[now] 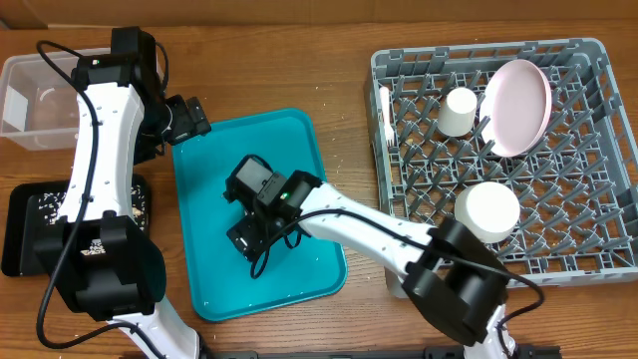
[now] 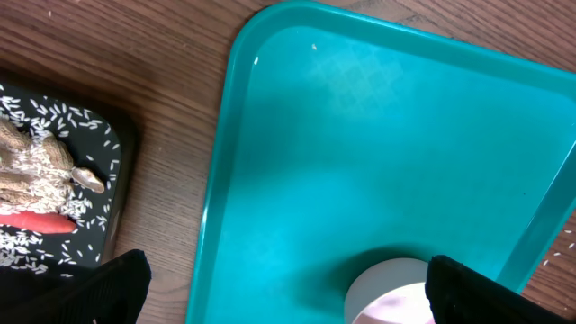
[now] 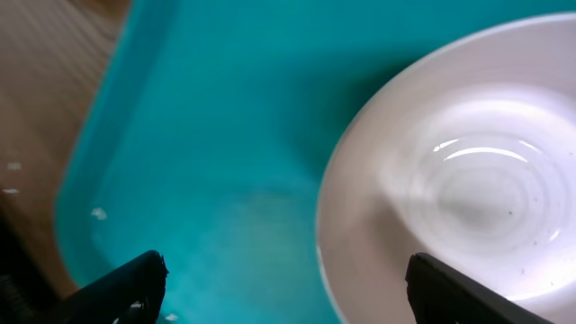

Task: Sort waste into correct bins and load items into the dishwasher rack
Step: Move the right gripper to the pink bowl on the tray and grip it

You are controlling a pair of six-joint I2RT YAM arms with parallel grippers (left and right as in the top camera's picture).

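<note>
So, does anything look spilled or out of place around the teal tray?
Yes: a few stray rice grains lie on the teal tray and on the wooden table beside it, outside the black tray that holds the other food scraps.

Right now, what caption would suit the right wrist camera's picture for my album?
Open right gripper straddles the rim of a pale bowl sitting on the teal tray.

You see the bowl (image 3: 450,180) blurred in the right wrist view, cut off at the right and bottom. From overhead the right gripper (image 1: 247,237) covers it. In the left wrist view, the black tray (image 2: 124,144) runs off the left edge.
</note>
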